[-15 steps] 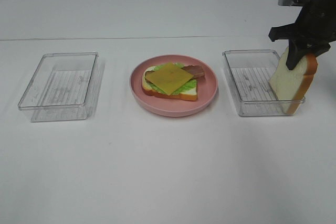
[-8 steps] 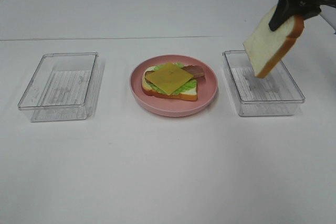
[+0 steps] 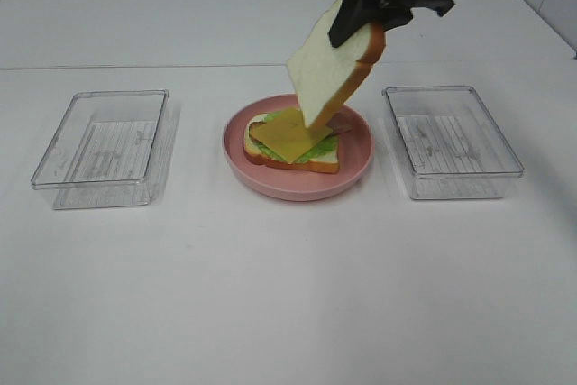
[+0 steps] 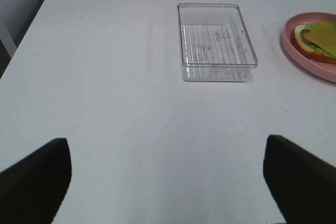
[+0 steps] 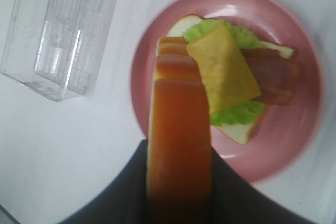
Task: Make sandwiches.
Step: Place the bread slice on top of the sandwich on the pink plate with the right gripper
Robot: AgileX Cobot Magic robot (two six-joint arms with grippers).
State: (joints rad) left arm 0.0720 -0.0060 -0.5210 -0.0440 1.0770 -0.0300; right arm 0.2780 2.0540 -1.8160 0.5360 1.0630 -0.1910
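The open stack (image 3: pixel 290 137) lies on the pink plate (image 3: pixel 297 188): a bread slice, green lettuce, bacon and a yellow cheese slice (image 5: pixel 223 72) on top. My right gripper (image 3: pixel 362 17) is shut on a second bread slice (image 3: pixel 326 71) and holds it tilted in the air above the plate, its lower corner just over the cheese. The right wrist view shows that slice's brown crust (image 5: pixel 178 145) edge-on between the dark fingers (image 5: pixel 123 195). My left gripper (image 4: pixel 167 142) is open over bare table, far from the stack (image 4: pixel 317 38).
One clear plastic tray (image 3: pixel 104 143) stands left of the plate, another (image 3: pixel 451 140) to its right; nothing shows in either. The left wrist view has the left tray (image 4: pixel 215 40) ahead and the plate's rim (image 4: pixel 307 61) at its edge.
My right gripper lifted the bread slice out of the right tray, carried it up and leftward, and now holds it over the plate.
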